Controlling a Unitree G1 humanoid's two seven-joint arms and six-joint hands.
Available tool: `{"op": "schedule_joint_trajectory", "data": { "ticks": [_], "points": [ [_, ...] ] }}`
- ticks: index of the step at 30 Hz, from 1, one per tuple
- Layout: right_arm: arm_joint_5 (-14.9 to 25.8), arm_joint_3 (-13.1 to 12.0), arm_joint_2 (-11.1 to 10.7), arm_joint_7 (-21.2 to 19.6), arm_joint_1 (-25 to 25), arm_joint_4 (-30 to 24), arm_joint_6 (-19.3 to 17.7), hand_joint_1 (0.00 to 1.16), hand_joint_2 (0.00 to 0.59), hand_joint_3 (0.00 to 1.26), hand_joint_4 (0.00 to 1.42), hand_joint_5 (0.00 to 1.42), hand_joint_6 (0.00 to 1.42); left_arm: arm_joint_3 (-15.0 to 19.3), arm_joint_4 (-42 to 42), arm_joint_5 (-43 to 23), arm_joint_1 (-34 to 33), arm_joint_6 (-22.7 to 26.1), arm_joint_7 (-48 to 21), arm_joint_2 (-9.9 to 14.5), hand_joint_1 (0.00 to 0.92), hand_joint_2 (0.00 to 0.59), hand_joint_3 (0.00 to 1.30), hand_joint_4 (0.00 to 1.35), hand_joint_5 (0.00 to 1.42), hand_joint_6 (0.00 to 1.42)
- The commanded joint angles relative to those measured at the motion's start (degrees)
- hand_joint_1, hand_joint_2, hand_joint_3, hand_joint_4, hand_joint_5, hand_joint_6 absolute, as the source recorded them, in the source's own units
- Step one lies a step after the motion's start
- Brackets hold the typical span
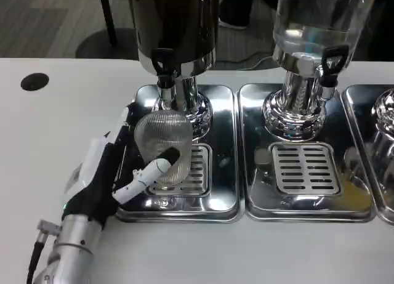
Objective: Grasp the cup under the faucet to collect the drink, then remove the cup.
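A clear ribbed cup [164, 141] stands upright on the grate of the left steel drip tray [215, 205], just below the black faucet [163, 64] of the dark drink dispenser [174, 31]. My left hand [117, 171] comes in from the lower left and is open around the cup: a white and black finger [148, 173] crosses its front, and the other fingers lie along its left side. The cup looks empty, and no liquid shows at the faucet.
A second drip tray [306, 207] with a clear water dispenser [317, 25] stands to the right, and a third tray [378, 148] shows at the right edge. A black round hole [34, 81] sits in the table at far left. Bare white table lies in front.
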Motion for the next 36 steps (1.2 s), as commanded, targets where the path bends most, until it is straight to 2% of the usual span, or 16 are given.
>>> {"op": "schedule_joint_trajectory", "data": {
  "ticks": [1, 6, 10, 16, 19, 23, 28, 32, 36],
  "points": [
    [0.0, -0.3, 0.4, -0.1, 0.2, 0.4, -0.7, 0.48, 0.561, 0.14, 0.11, 0.05, 0.0, 2.1, -3.9, -0.6, 3.2, 0.1, 1.6, -0.2, 0.139, 0.027, 0.0, 0.0, 0.06, 0.0],
    [-0.4, 0.1, 0.6, 0.0, -0.1, 0.4, -0.6, 0.48, 0.562, 0.14, 0.11, 0.05, 0.0, 4.4, -7.7, -1.5, 6.1, 0.5, 1.9, -0.7, 0.125, 0.028, 0.0, 0.0, 0.07, 0.0],
    [-0.5, 0.1, 0.7, 0.0, -0.1, 0.5, -0.7, 0.48, 0.562, 0.14, 0.11, 0.05, 0.0, 5.8, -10.1, -2.7, 7.6, 1.5, 1.4, -1.5, 0.119, 0.052, 0.0, 0.0, 0.1, 0.0],
    [-0.3, 0.1, 0.7, 0.1, 0.0, 0.7, -1.0, 0.48, 0.562, 0.14, 0.11, 0.05, 0.0, 7.3, -16.3, -4.8, 8.9, 5.6, -0.8, -2.2, 0.11, 0.087, 0.0, 0.02, 0.13, 0.01],
    [-0.3, 0.2, 0.8, 0.0, 0.0, 0.8, -1.2, 0.48, 0.562, 0.14, 0.11, 0.05, 0.0, 7.7, -19.6, -5.3, 9.1, 7.9, -2.0, -2.1, 0.096, 0.097, 0.04, 0.04, 0.14, 0.02],
    [-0.1, 0.2, 0.9, -0.1, 0.2, 1.3, -1.7, 0.48, 0.562, 0.14, 0.11, 0.05, 0.0, 8.1, -26.3, -5.1, 9.0, 12.8, -4.5, -1.9, 0.095, 0.107, 0.07, 0.07, 0.16, 0.02],
    [0.3, -0.1, 1.1, -0.2, 0.5, 1.7, -2.5, 0.48, 0.562, 0.14, 0.11, 0.05, 0.0, 7.8, -34.3, -1.9, 8.6, 19.4, -7.4, -0.2, 0.096, 0.108, 0.08, 0.07, 0.18, 0.03],
    [0.5, -0.3, 1.2, -0.2, 0.6, 1.9, -3.0, 0.48, 0.562, 0.14, 0.11, 0.05, 0.0, 7.6, -39.0, -0.6, 7.9, 23.8, -9.9, 0.2, 0.084, 0.108, 0.09, 0.07, 0.19, 0.03],
    [0.7, -0.4, 1.2, -0.1, 0.8, 1.8, -3.2, 0.48, 0.562, 0.14, 0.11, 0.05, 0.0, 6.3, -43.9, 2.3, 6.9, 27.7, -12.2, 1.2, 0.082, 0.108, 0.09, 0.07, 0.19, 0.03]
  ]
}}
